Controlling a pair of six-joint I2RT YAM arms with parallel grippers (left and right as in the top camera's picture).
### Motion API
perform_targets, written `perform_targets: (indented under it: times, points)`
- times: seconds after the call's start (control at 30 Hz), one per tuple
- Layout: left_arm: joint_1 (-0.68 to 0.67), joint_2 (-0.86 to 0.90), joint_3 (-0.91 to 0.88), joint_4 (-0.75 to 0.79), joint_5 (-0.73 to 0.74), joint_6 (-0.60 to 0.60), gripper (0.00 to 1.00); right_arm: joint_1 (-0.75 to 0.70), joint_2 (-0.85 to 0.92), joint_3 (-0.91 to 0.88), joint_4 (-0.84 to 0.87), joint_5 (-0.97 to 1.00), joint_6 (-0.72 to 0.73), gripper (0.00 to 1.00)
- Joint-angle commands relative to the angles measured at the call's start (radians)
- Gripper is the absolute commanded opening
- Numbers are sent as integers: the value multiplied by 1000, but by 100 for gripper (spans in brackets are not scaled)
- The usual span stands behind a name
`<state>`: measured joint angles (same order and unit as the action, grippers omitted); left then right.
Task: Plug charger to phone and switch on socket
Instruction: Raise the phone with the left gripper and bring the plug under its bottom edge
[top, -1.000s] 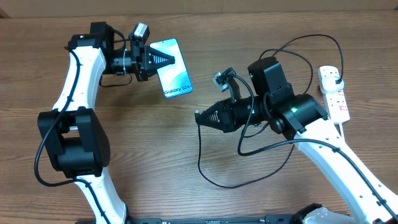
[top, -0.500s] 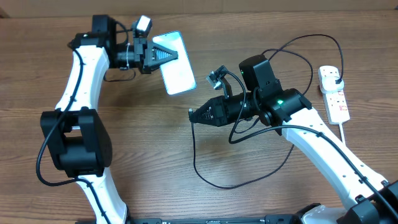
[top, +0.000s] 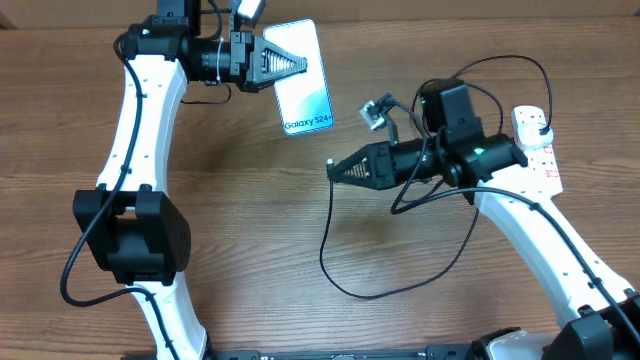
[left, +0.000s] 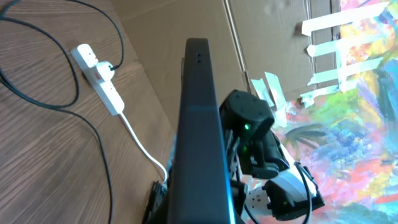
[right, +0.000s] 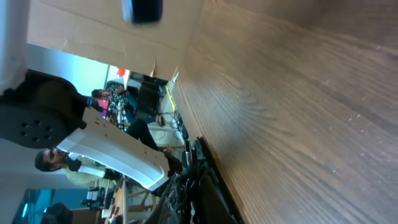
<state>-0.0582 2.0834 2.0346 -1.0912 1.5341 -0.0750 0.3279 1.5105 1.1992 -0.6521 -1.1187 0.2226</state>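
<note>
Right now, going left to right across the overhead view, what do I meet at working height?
Left hand gripping the phone → right hand, with the charger cable hanging from it → socket at the far right.

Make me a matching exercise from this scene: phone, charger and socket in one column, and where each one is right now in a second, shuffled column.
Things:
1. phone
2. charger
3. socket

Places:
A. lying at the right edge of the table
B. held in the left gripper
C. trailing from the right gripper in a loop over the wood

Pairs: 1-B, 2-C, 3-A.
</note>
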Motion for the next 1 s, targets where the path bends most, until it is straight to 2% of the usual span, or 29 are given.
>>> perform_targets:
  times: [0.0, 0.2, 0.97]
  points:
    - [-50, -31, 23, 1, 49, 2, 4, -25, -4, -4, 5, -88, -59, 4]
    - [-90, -31, 23, 0, 49, 16, 4, -27, -4, -4, 5, -100, -72, 4]
    - [-94, -31, 23, -11, 49, 16, 4, -50, -4, -4, 64, -99, -71, 4]
